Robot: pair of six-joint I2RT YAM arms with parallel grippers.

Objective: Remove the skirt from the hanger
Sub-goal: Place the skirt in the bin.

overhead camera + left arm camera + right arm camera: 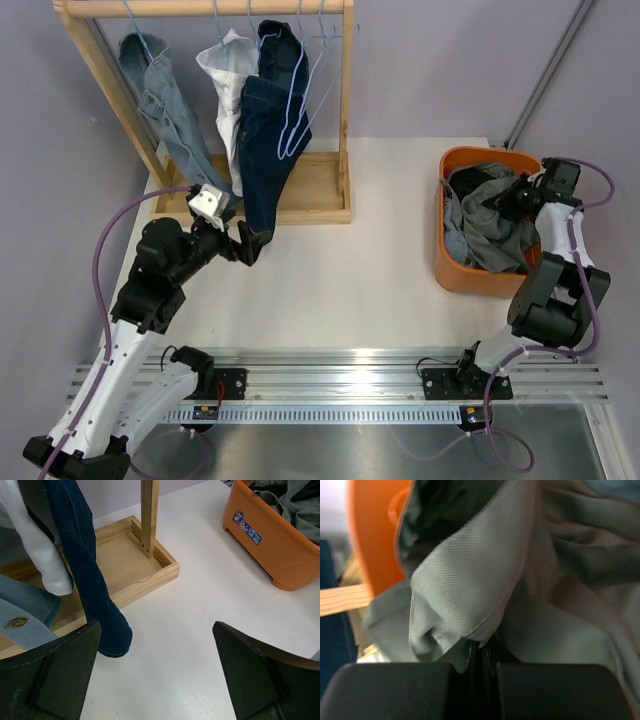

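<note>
While the dark denim trousers are still hanging from their wire hanger (300, 105) on the wooden rack (346, 100) at eleven o'clock on the desk (350, 280), the grey skirt is already off its hanger and in the orange bin. The left pincer (248, 243) is hovering spread wide just beside the hem, gripping nothing. The right pincer (481, 655) is pinching grey cloth (465, 580), pressed together, inside the orange bin (455, 275) at three o'clock. Only letting go of the skirt is remaining.

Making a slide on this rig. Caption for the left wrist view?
Open left gripper near the hanging dark denim, wooden rack base behind, orange bin at upper right.
</note>
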